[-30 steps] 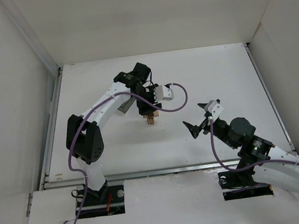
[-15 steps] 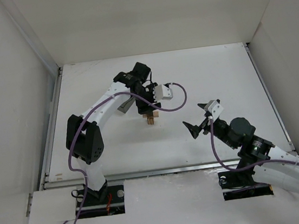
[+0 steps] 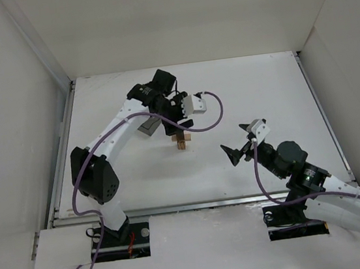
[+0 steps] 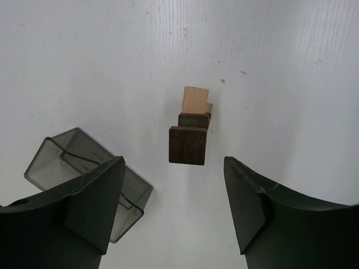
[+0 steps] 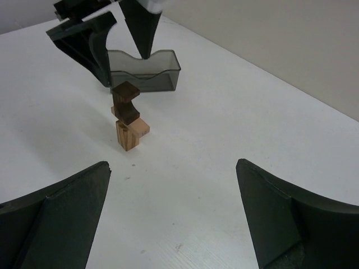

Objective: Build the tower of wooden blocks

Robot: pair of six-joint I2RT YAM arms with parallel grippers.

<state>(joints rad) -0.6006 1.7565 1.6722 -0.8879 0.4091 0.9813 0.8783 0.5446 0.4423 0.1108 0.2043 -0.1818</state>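
Pairs white shells with black joints on left arm (image 3: 111,137) and right arm (image 3: 345,194). Trails a purple cable (image 3: 74,201) along each. Ends in black wedge fingers (image 4: 92,202); bears a white box (image 3: 196,104) near the left end effector (image 3: 177,128).

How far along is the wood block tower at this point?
Done: the wood block tower stands free, tan blocks below, dark ones on top. In hand: nothing; the left gripper hangs open over it, the right gripper open, off to the side. Remaining: unclear; no loose block shows beside the grey bin.
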